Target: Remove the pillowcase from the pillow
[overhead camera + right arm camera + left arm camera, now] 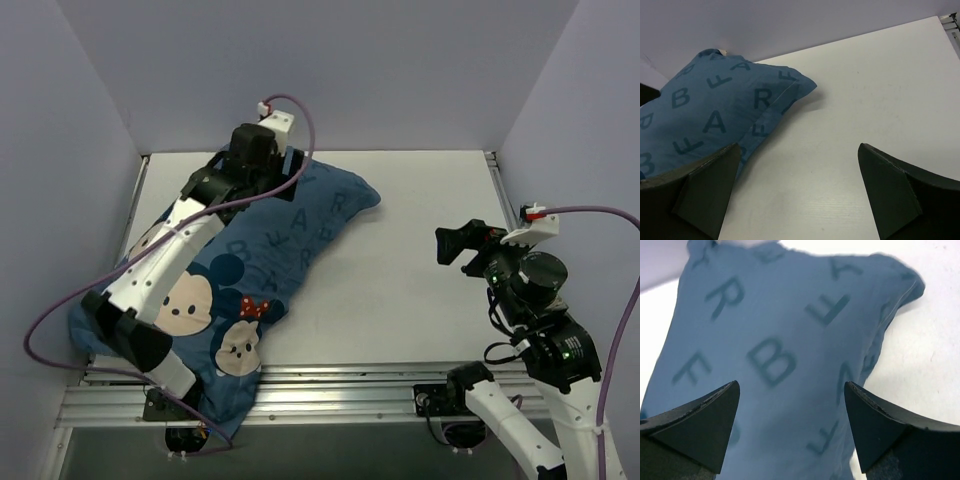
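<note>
The dark-blue pillowcase (270, 250), printed with letters and mouse faces, lies slantwise on the left half of the white table (420, 300). Its near end hangs over the front edge. The pillow is hidden inside it; no white cushion shows. My left arm reaches over the case, and the left gripper (285, 165) is open above its far end. In the left wrist view the left gripper (791, 387) is open with lettered fabric (780, 330) between the jaws, not gripped. My right gripper (447, 245) is open and empty over bare table, right of the case's far corner (800, 85).
Aluminium rails (350, 395) run along the table's front edge. Pale walls close in the back and both sides. A purple cable (40, 320) loops off the left arm. Bare table (865, 100) lies under the right gripper (799, 147).
</note>
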Robot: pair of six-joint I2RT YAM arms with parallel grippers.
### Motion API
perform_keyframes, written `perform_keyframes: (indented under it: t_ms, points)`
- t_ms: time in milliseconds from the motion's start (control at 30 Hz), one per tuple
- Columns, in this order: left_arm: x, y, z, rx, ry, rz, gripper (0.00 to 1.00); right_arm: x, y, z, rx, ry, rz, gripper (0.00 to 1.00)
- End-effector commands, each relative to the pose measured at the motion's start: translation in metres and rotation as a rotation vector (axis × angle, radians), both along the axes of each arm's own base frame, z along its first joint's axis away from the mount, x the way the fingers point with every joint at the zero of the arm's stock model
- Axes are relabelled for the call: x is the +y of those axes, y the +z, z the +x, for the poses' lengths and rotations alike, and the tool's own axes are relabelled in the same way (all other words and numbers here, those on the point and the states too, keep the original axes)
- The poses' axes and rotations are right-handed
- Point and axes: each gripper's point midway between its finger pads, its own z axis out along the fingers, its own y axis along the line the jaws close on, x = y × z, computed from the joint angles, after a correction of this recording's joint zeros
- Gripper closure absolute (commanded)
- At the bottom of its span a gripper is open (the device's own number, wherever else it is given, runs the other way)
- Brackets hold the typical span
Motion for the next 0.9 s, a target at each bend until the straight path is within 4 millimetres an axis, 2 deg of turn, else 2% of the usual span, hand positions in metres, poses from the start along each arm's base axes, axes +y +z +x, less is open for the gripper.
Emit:
perform_keyframes:
  t_ms: [0, 33, 67, 100, 167, 200, 267, 300, 433, 467, 533, 567, 600, 667, 700, 733, 767, 867]
  points:
    - [-0.043, 0.018, 0.044, -0.142, -0.056, 0.041, 0.06, 0.008, 0.012, 0.010, -0.049, 0.021, 0.037, 0.00]
    - [-0.052, 0.024, 0.051, -0.163, -0.082, 0.069, 0.06, 0.009, 0.011, 0.010, -0.046, 0.022, 0.036, 0.00]
    - [-0.059, 0.019, 0.056, -0.160, -0.091, 0.092, 0.06, 0.009, 0.009, 0.011, -0.040, 0.020, 0.034, 0.00]
    - [-0.078, -0.004, 0.062, -0.133, -0.127, 0.147, 0.06, 0.008, 0.008, 0.012, -0.038, 0.016, 0.033, 0.00]
    - [-0.092, -0.015, 0.068, -0.133, -0.142, 0.189, 0.06, 0.008, 0.006, 0.012, -0.030, 0.016, 0.029, 0.00]
    - [-0.101, -0.038, 0.073, -0.103, -0.147, 0.230, 0.06, 0.007, 0.005, 0.011, -0.026, 0.014, 0.029, 0.00]
    - [-0.109, -0.055, 0.079, -0.083, -0.153, 0.245, 0.06, 0.008, 0.003, 0.011, -0.020, 0.016, 0.027, 0.00]
    - [-0.112, -0.071, 0.085, -0.066, -0.149, 0.260, 0.06, 0.007, 0.001, 0.010, -0.016, 0.014, 0.027, 0.00]
    - [-0.114, -0.110, 0.096, -0.020, -0.135, 0.317, 0.06, 0.008, -0.004, 0.007, -0.001, 0.019, 0.030, 0.00]
    - [-0.116, -0.117, 0.096, -0.009, -0.137, 0.322, 0.01, 0.007, -0.003, 0.006, -0.004, 0.017, 0.033, 0.00]
    - [-0.125, -0.135, 0.096, 0.028, -0.164, 0.305, 0.15, 0.007, -0.005, 0.004, 0.000, 0.021, 0.033, 0.00]
    - [-0.130, -0.141, 0.094, 0.039, -0.182, 0.293, 0.26, 0.007, -0.006, 0.003, 0.003, 0.020, 0.033, 0.00]
    - [-0.136, -0.150, 0.092, 0.057, -0.203, 0.289, 0.49, 0.005, -0.006, 0.001, 0.001, 0.015, 0.035, 0.00]
    - [-0.153, -0.156, 0.084, 0.062, -0.249, 0.274, 0.74, 0.003, -0.002, -0.001, -0.009, 0.005, 0.043, 0.00]
    - [-0.160, -0.163, 0.081, 0.070, -0.269, 0.276, 0.90, 0.002, -0.001, -0.003, -0.010, 0.003, 0.044, 0.00]
    - [-0.167, -0.166, 0.076, 0.075, -0.294, 0.279, 0.97, 0.001, 0.004, -0.004, -0.022, -0.003, 0.047, 0.00]
    - [-0.181, -0.171, 0.064, 0.083, -0.335, 0.275, 0.98, 0.000, 0.007, -0.006, -0.031, -0.006, 0.054, 0.00]
    - [-0.203, -0.182, 0.041, 0.108, -0.409, 0.263, 0.98, -0.006, 0.015, -0.012, -0.055, -0.024, 0.061, 0.00]
